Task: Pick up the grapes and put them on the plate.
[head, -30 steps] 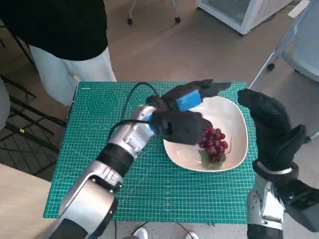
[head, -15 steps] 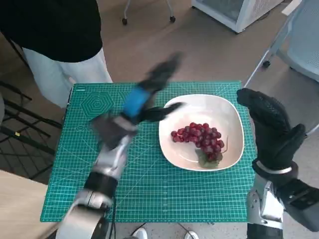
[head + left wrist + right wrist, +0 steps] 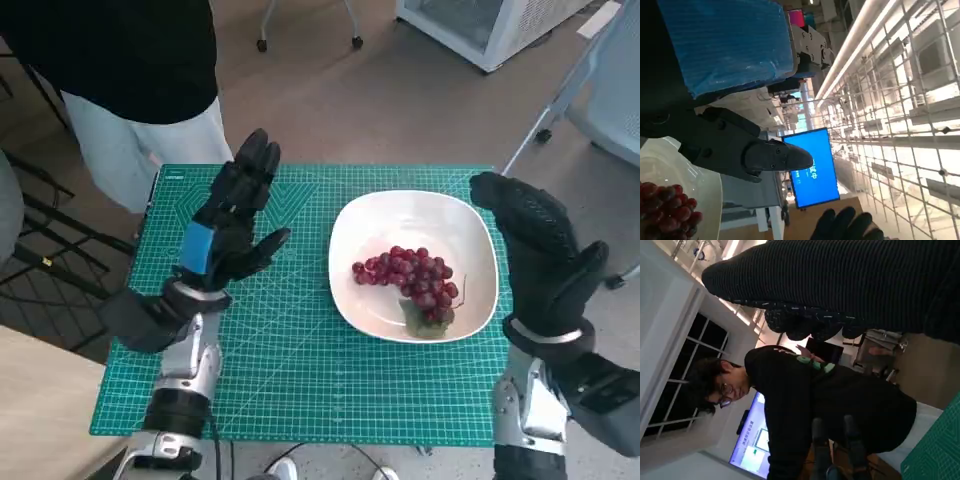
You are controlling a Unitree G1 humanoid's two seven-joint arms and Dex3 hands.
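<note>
Now the grapes (image 3: 409, 279) lie on the white plate (image 3: 465, 235) at centre right of the frame, while the left hand (image 3: 222, 235) at centre left and the right hand (image 3: 535, 250) at far right both hover with fingers spread, grasping nothing

Green mat (image 3: 300, 370) under white plate (image 3: 450, 225)

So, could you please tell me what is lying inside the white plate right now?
The plate holds a bunch of red grapes with a green leaf at its near end. Whatever lies beneath the bunch is covered. Neither robot hand is over the plate.
</note>
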